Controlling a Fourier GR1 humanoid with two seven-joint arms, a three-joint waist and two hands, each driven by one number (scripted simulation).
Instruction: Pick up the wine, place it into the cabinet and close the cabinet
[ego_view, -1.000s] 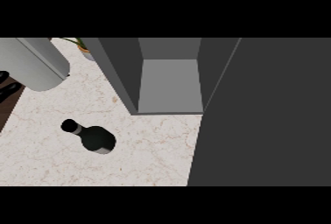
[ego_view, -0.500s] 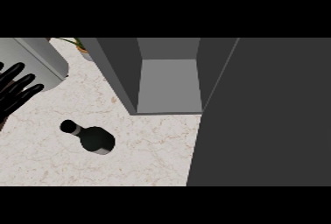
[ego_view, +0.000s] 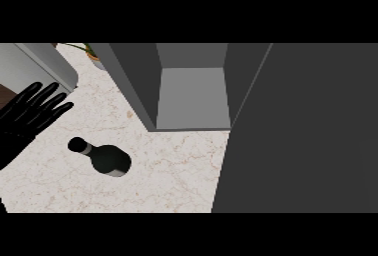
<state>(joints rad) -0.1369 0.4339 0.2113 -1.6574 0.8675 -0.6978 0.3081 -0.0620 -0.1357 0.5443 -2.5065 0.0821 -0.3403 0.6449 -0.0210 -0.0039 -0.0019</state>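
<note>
One wine bottle (ego_view: 109, 158); one robot hand (ego_view: 31, 113) open

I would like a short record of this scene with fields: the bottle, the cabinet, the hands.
bottle: dark wine bottle on the counter, not held
cabinet: grey cabinet, inside visible, door open at the right
left hand: black hand at the left edge, fingers straight, apart from the bottle
right hand: not in view
</note>
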